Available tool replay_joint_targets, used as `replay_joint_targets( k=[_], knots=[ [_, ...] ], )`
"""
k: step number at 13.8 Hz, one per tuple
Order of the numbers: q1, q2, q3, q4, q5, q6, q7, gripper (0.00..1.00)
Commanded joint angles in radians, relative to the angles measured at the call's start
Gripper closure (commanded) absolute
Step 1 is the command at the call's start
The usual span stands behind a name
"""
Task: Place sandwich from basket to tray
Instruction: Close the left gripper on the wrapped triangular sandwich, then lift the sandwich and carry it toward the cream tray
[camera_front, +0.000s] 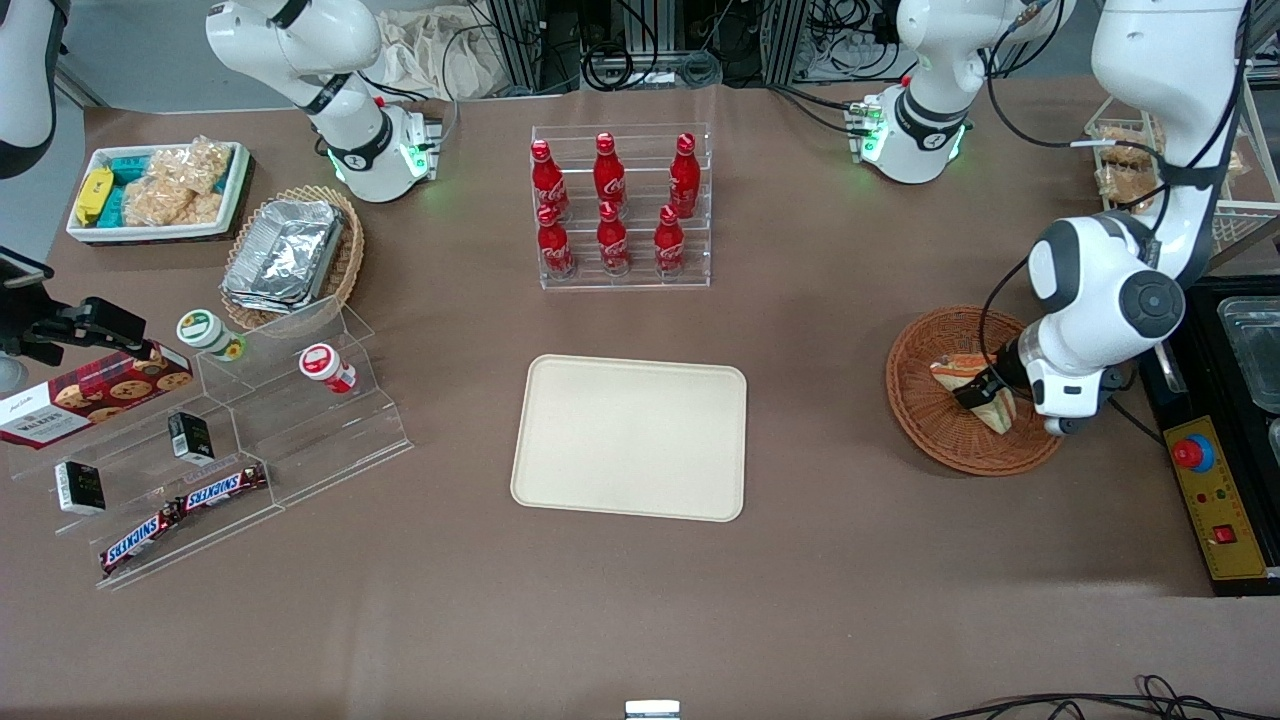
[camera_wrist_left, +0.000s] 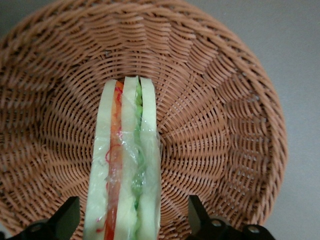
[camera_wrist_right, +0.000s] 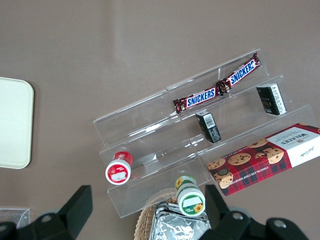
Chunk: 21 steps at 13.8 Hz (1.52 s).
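Surface: a brown cloth-covered surface (camera_front: 800, 420) carried everything, with a rack of red bottles (camera_front: 620, 205) standing farther from the front camera than the tray.
Tray: the cream tray (camera_front: 630, 437) lay flat near the middle, bare, well apart from the basket and toward the parked arm's end from it.
Basket: the reddish wicker basket (camera_front: 925, 400) sat toward the working arm's end of the surface.
Sandwich: the wedge sandwich (camera_wrist_left: 125, 165) stood on edge in the basket, its bread and filling layers facing up at the wrist camera.
Hand: the hand (camera_front: 985, 385) was down inside the basket, over the sandwich.
Hand state: released; the two fingers (camera_wrist_left: 67, 217) were spread, one on each side of the sandwich, neither visibly pressing the wrap.
Key relation: the sandwich's long axis ran between the fingers, so its flat bread faces looked toward the pads, and closing would likely squeeze across the thin dimension.
Step judged: grasp not yet made; the sandwich appeared to rest on the wicker.
Next move calls for: closing gently, lifting clear of the basket rim, then carrying it sideways to the tray.
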Motion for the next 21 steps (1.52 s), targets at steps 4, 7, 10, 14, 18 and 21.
replay_joint_targets(
  k=[4, 7, 10, 14, 18, 21],
  knots=[
    [0.006, -0.024, -0.004, 0.003, 0.017, 0.002, 0.005, 1.00],
    [-0.008, -0.131, -0.016, 0.099, 0.017, -0.218, 0.001, 1.00],
    [-0.064, -0.162, -0.071, 0.238, 0.015, -0.409, -0.071, 1.00],
    [-0.106, -0.150, -0.240, 0.293, 0.015, -0.437, -0.137, 1.00],
    [-0.165, -0.032, -0.378, 0.298, 0.021, -0.164, -0.070, 1.00],
    [-0.258, 0.109, -0.378, 0.301, 0.177, 0.027, -0.071, 1.00]
  ],
)
